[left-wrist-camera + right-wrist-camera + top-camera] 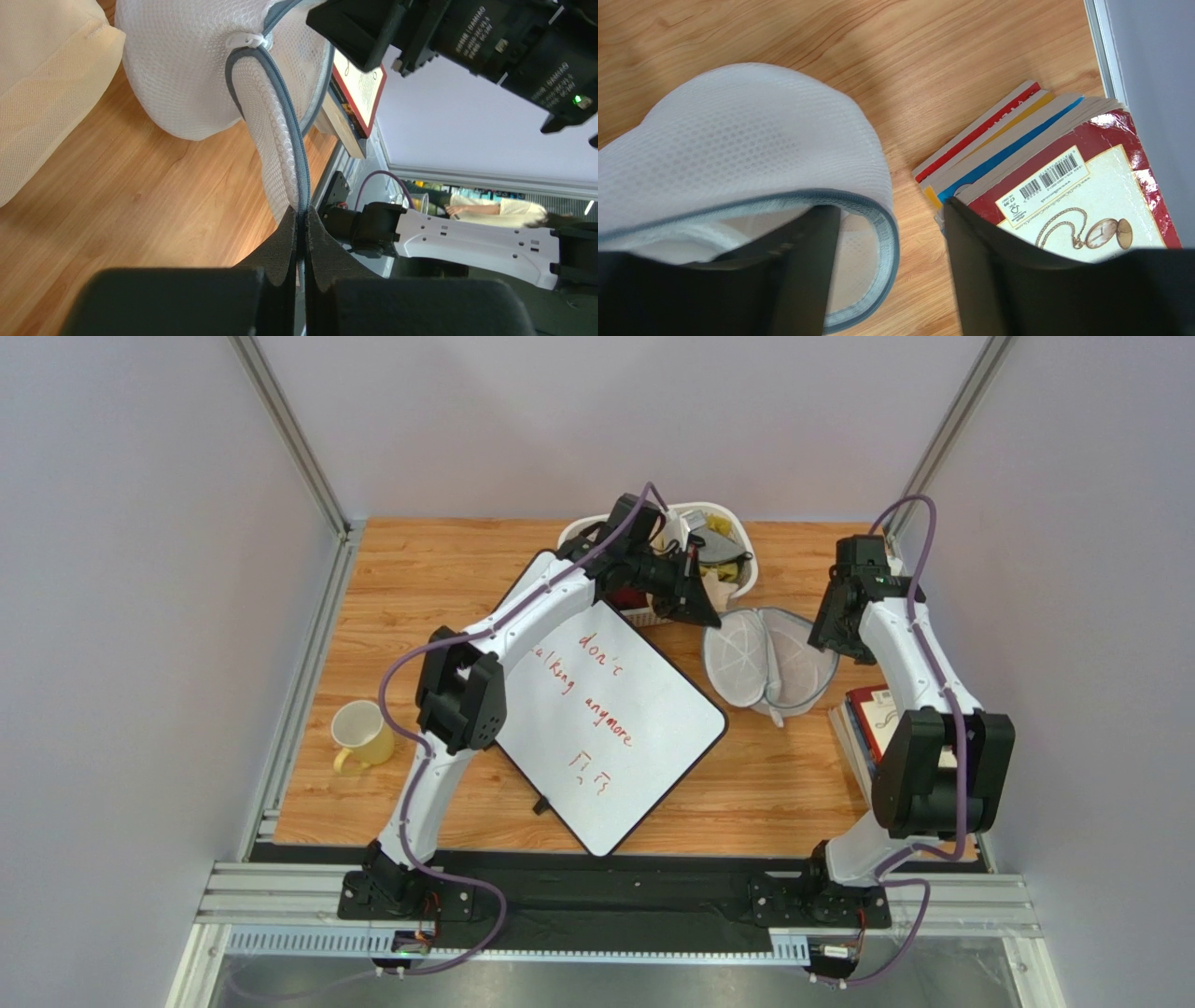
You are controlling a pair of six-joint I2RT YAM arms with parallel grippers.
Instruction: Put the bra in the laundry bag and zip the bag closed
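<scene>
My left pincer (302, 217) clenches the laundry bag's (203, 77) zipper band (281, 91) at ten o'clock, likely propping its mouth. My right pincer (889, 234) hangs released at three.

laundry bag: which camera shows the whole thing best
Top external: the whole laundry bag is held opened above the table. Left wrist shows a close-up of its grey zipper band pinched in the left gripper. Right wrist shows one mesh half and rim at the open right gripper.

The laundry bag (769, 655) is white mesh, grey-rimmed; the mug (362, 734) yellow.
</scene>
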